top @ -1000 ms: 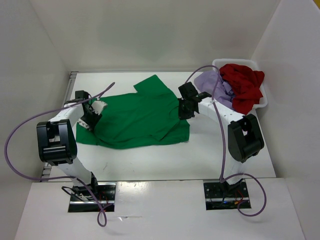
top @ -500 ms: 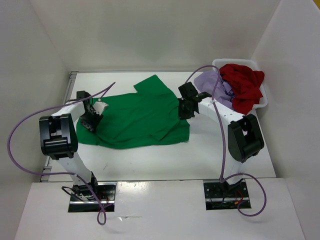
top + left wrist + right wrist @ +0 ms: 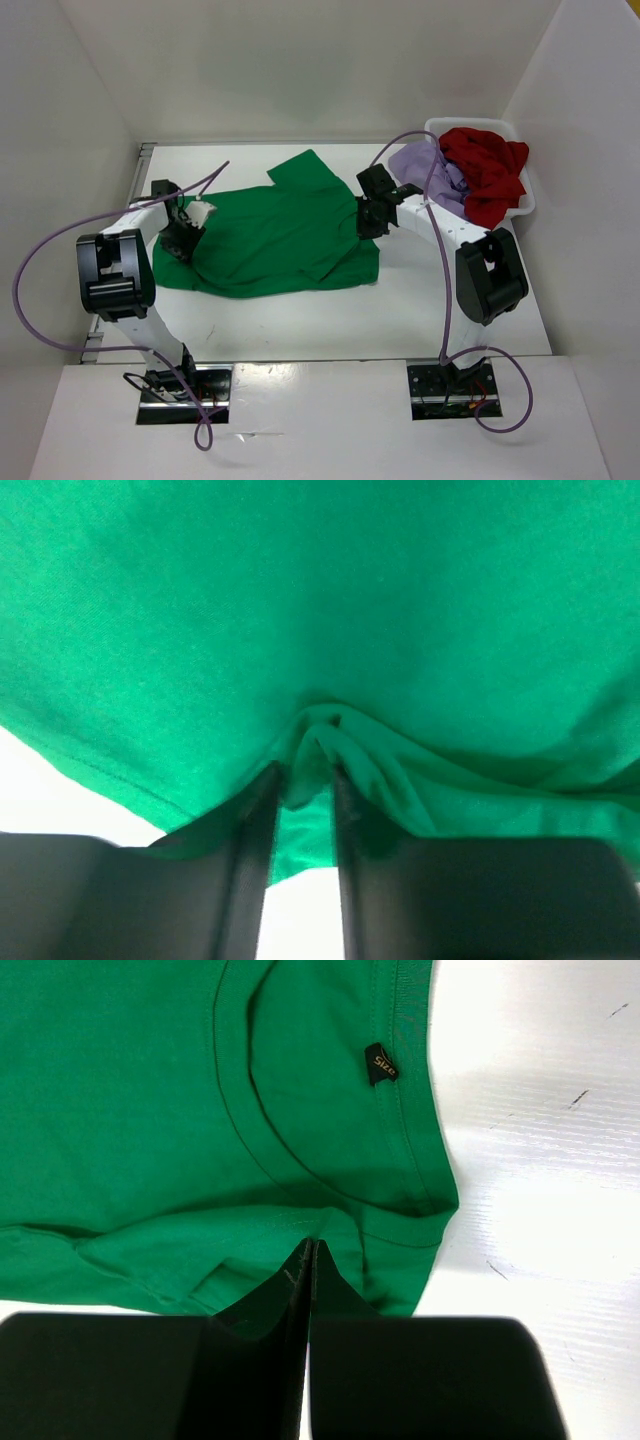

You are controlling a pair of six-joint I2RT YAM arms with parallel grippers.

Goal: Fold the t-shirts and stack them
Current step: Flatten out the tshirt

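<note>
The bright green t-shirt [image 3: 275, 235] lies spread on the white table, neck hole to the right. My left gripper [image 3: 180, 242] is at its left edge; in the left wrist view the gripper [image 3: 303, 775] is partly open around a fold of the green cloth [image 3: 330, 600]. My right gripper [image 3: 366, 228] is at the collar end; in the right wrist view the gripper [image 3: 310, 1248] is shut, with green cloth [image 3: 120, 1110] puckering to its tips beside the collar. The dark red t-shirt [image 3: 487, 170] and the pale lavender t-shirt [image 3: 425, 165] lie bunched in the basket.
The white lattice basket [image 3: 476, 123] stands at the back right corner against the right wall. White walls close in the table on the left, back and right. A purple cable loops off each arm.
My left arm has barely moved, its gripper staying on the shirt's left edge. The right arm and the shirts in the basket have not moved.
</note>
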